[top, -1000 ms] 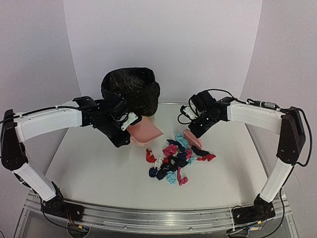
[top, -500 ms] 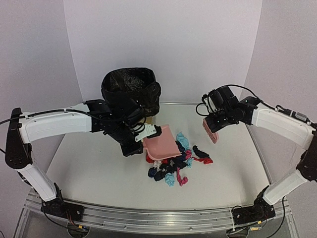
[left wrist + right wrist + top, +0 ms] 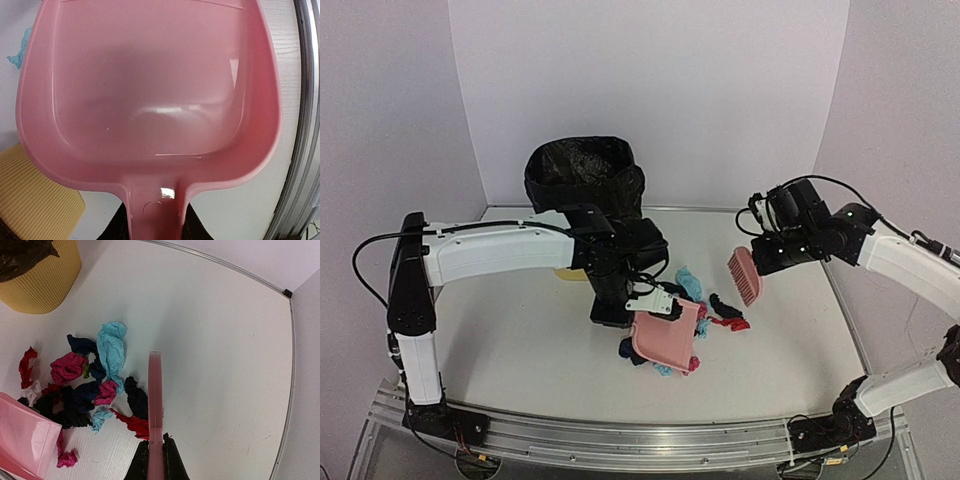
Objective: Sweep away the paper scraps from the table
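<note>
The left tool (image 3: 655,303) is closed on the handle of a pink dustpan (image 3: 665,335); in the left wrist view its dark fingers (image 3: 120,231) sit on both sides of that handle, and the pan (image 3: 150,90) fills nearly all of the view. The right tool (image 3: 760,262) is closed narrowly on a pink brush (image 3: 744,275); in the right wrist view the brush (image 3: 155,400) shows only as a thin pink strip that comes out from between the fingers (image 3: 141,465). The paper scraps (image 3: 725,312) lie in a loose heap in the middle of the white bench (image 3: 520,340), between the dustpan and the brush; red, pink, light blue, navy and black wads (image 3: 95,390) are mixed there, and some lie just beside the edge of the pan (image 3: 22,432). I cannot tell if the pan or the brush touches the bench (image 3: 215,340). A yellow bin (image 3: 582,175) with a black bag stands behind, near the back wall.
</note>
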